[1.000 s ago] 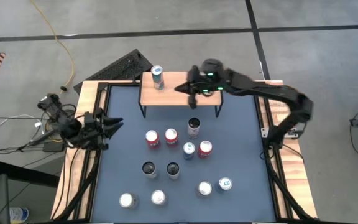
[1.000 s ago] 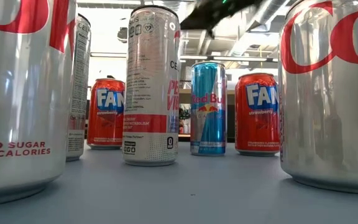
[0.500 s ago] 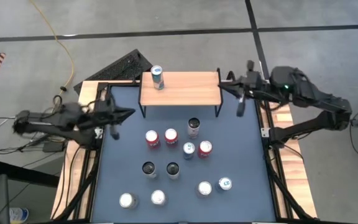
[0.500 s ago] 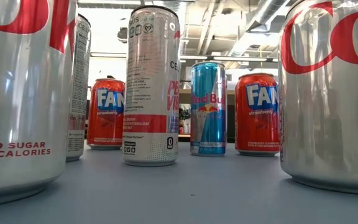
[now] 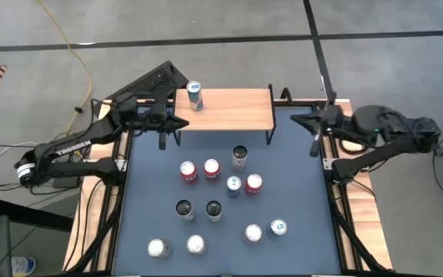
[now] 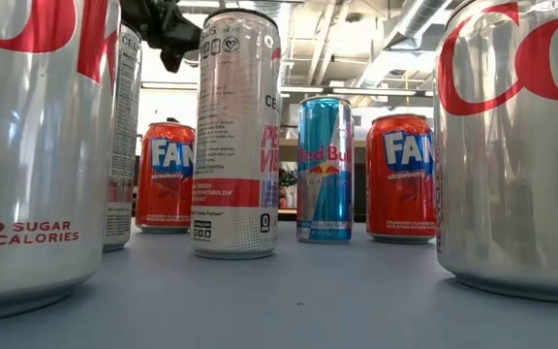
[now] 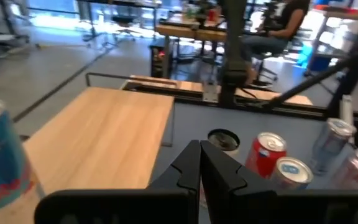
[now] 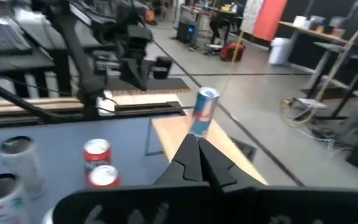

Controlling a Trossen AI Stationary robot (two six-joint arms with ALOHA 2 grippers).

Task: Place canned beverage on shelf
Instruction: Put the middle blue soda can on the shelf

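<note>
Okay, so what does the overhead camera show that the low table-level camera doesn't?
Only the high view shows the shelf with one blue can standing on its left end, the right gripper shut just inside the table's right edge, and the whole spread of cans. Only the low view shows labels: two red Fanta cans, a Red Bull can. Both show the left gripper, shut, near the shelf's left end.

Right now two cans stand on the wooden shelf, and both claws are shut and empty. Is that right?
Not quite. The high view shows only one can, a blue one, on the shelf, near its left end. The remaining cans are down on the table. The rest holds: the left claw and right claw are both shut and hold nothing.
</note>
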